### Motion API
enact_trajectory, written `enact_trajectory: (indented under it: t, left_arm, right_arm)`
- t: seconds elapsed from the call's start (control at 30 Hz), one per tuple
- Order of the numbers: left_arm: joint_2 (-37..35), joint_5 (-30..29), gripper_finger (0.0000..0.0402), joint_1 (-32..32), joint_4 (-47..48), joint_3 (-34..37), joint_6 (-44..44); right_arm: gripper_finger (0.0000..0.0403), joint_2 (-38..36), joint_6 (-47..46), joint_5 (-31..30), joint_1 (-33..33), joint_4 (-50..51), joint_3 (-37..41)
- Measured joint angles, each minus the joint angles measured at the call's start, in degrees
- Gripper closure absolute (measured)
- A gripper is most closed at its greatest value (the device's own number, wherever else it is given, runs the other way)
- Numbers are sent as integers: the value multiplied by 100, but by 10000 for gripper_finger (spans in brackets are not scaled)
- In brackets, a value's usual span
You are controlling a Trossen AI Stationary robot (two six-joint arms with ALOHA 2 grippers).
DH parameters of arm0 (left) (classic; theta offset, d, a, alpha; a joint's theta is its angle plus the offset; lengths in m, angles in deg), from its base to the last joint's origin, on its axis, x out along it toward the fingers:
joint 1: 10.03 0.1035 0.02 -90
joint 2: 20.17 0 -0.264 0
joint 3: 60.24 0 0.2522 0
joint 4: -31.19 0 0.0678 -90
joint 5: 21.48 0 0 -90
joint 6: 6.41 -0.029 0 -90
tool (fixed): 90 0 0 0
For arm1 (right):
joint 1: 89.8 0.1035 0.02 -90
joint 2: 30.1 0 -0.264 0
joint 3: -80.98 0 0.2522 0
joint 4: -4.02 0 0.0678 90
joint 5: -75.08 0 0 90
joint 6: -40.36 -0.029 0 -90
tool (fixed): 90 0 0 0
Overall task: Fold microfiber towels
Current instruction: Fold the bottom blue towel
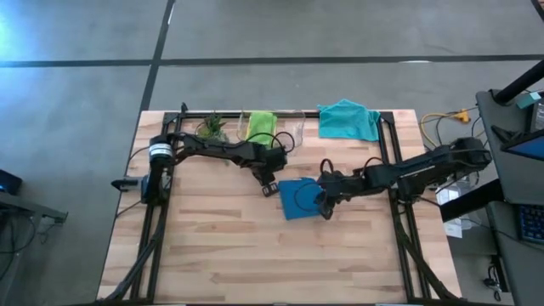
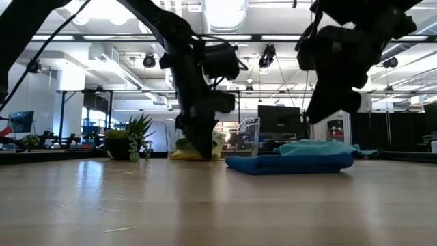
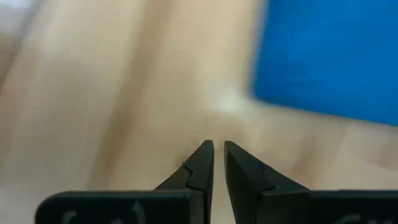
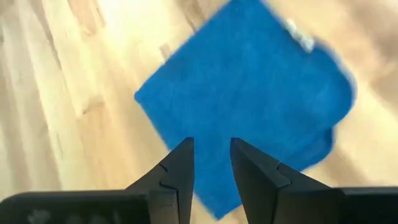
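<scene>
Centre of the wooden table (image 1: 212, 246): the dark blue microfiber towel (image 1: 299, 198), a soft square cloth lying flat in a compact folded shape, its layers stacked in the low view. It serves as landmark for what follows.

Right gripper (image 1: 325, 202): poised over the blue towel's edge on the side nearest the right arm's base, fingers a small way apart with nothing between them; the right wrist view shows only the cloth beneath the tips.

Left gripper (image 1: 269, 186): just beside the blue towel's opposite edge, above bare wood, fingers nearly together and empty.

Beyond the blue towel, at the table's far edge: the teal microfiber towel (image 1: 348, 119), loosely spread and not neatly squared, so judged still unfolded. To its side stands the clear plastic bin (image 1: 297, 129), holding the lime green microfiber towel (image 1: 260, 125); in the low view a yellow cloth (image 2: 179, 154) seems to lie under the green one, though the left arm hides much of it. A small green potted plant (image 1: 212, 127) stands next to the bin.

Progress, as judged: the blue towel looks folded or nearly so, the two in the bin apparently finished, and the teal one remains. The task is probably past halfway.
</scene>
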Motion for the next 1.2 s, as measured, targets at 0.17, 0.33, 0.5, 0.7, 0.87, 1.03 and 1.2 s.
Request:
enact_trajectory:
  t: [0.17,0.33,0.5,0.7,0.87,1.03,1.2]
  left_arm:
    - [-362,536,379,-472,-578,250,-793]
    - [-701,554,379,-1017,-1318,732,-1277]
    - [-838,556,379,-1416,-1798,1122,-916]
    - [-839,510,379,-1642,-1819,1216,-243]
    - [-839,501,379,-1749,-1842,1196,-70]
    - [-839,477,379,-1777,-1847,1196,103]
    - [-839,475,379,-1799,-1873,1194,115]
  right_arm:
    - [303,-244,1178,-118,87,-11,86]
    - [290,-147,2292,-115,480,-27,181]
    - [234,218,2954,-97,833,-235,181]
    - [173,905,3560,-120,894,-425,170]
    - [174,1492,3831,-226,790,-539,145]
    - [196,1835,3781,-211,706,-588,21]
    - [244,1888,3496,-226,706,-568,-58]
